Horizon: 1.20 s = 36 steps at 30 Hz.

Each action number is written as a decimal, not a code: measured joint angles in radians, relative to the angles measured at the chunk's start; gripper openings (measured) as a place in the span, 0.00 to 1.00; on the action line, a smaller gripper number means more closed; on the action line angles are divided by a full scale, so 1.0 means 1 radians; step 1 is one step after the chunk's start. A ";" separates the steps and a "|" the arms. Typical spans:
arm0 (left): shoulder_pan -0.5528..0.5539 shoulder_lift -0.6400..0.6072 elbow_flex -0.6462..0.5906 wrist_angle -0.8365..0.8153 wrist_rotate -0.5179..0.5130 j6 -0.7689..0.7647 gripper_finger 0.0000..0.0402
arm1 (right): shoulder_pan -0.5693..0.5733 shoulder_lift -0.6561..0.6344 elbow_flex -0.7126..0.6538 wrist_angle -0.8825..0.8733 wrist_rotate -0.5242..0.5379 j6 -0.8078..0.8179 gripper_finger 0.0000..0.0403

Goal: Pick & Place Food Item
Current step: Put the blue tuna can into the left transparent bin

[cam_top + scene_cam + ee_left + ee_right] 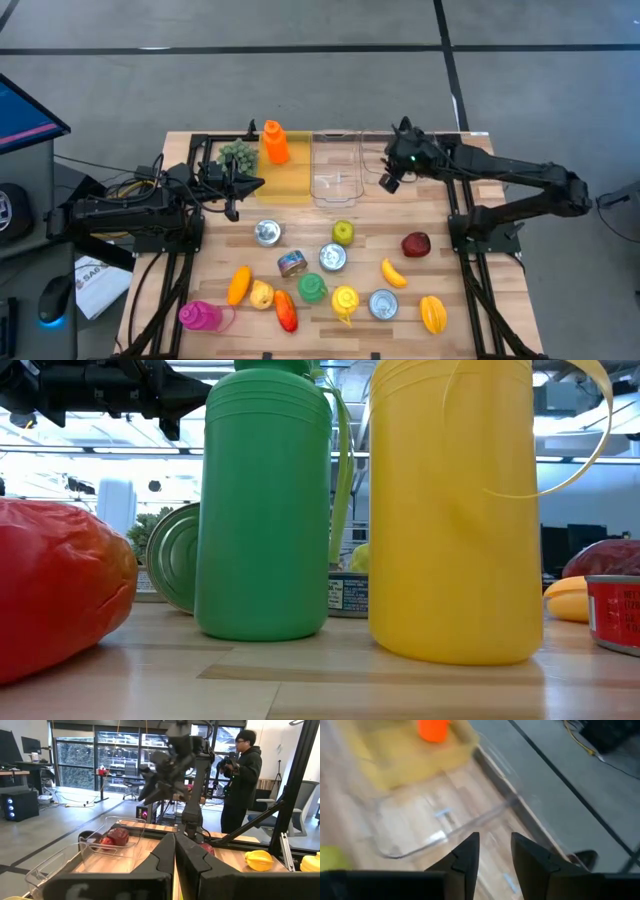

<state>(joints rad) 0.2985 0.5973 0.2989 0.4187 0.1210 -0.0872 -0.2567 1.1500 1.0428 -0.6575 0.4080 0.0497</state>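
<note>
Food lies on the near half of the table: a dark red fruit (416,244), a green apple (343,232), a banana (393,272), a yellow fruit (432,313), an orange fruit (238,285), a red pepper (285,310). A green plant sits beside the yellow bin (285,182), which holds an orange bottle (275,142). My right gripper (390,172) (495,851) hovers open and empty over the clear bins (335,170). My left gripper (232,192) (174,854) is shut and empty, near the yellow bin's left side.
Cans (267,232) (333,257) (383,304) and green (312,288), yellow (345,300) and pink (200,316) bottles stand among the food. Red pieces (114,837) show in or through a clear bin. A person (242,780) stands beyond the table's right side.
</note>
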 joint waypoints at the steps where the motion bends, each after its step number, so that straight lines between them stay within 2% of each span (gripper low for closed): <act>1: 0.000 0.000 0.000 0.000 0.000 0.000 0.00 | 0.019 -0.005 0.000 0.000 0.000 0.010 0.27; 14: 0.000 0.000 0.000 0.000 0.000 0.000 0.00 | 0.239 0.001 0.000 -0.036 0.006 0.091 0.27; 23: 0.000 0.000 0.000 0.000 0.000 0.000 0.00 | 0.342 0.001 -0.003 -0.100 0.013 0.145 0.27; 29: 0.000 0.000 0.000 0.000 0.000 0.000 0.00 | 0.386 0.001 -0.069 -0.077 0.045 0.145 0.27; 36: 0.000 0.000 0.000 0.000 0.000 0.000 0.00 | 0.393 0.002 -0.175 0.062 0.050 0.132 0.27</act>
<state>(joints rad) 0.2985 0.5975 0.2989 0.4187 0.1211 -0.0872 0.1360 1.1519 0.8675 -0.5953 0.4580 0.1817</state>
